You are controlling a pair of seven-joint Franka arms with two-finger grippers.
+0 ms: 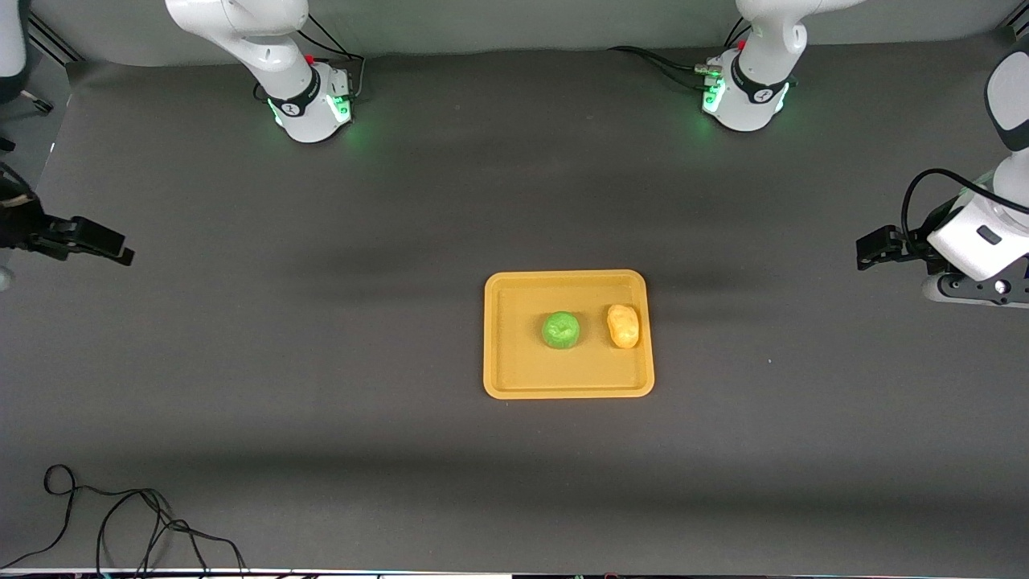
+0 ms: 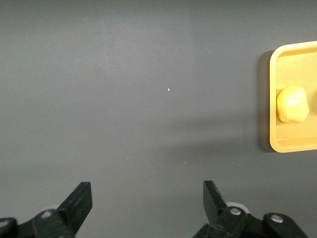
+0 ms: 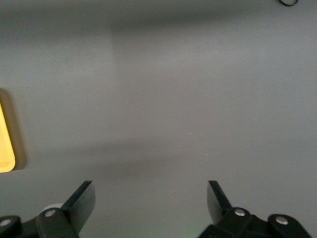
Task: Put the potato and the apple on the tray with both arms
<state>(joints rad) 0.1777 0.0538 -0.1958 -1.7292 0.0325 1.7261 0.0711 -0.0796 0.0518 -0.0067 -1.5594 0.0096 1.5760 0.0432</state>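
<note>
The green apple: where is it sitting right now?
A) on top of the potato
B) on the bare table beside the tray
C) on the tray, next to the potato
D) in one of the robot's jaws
C: the apple rests on the tray beside the potato, slightly apart from it, while both arms are at the table's ends with jaws open and empty.

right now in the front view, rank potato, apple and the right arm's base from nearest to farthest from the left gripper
1. potato: on the tray, at the end toward the left gripper.
2. apple: beside the potato, mid-tray.
3. right arm's base: at the table's robot edge.
</note>
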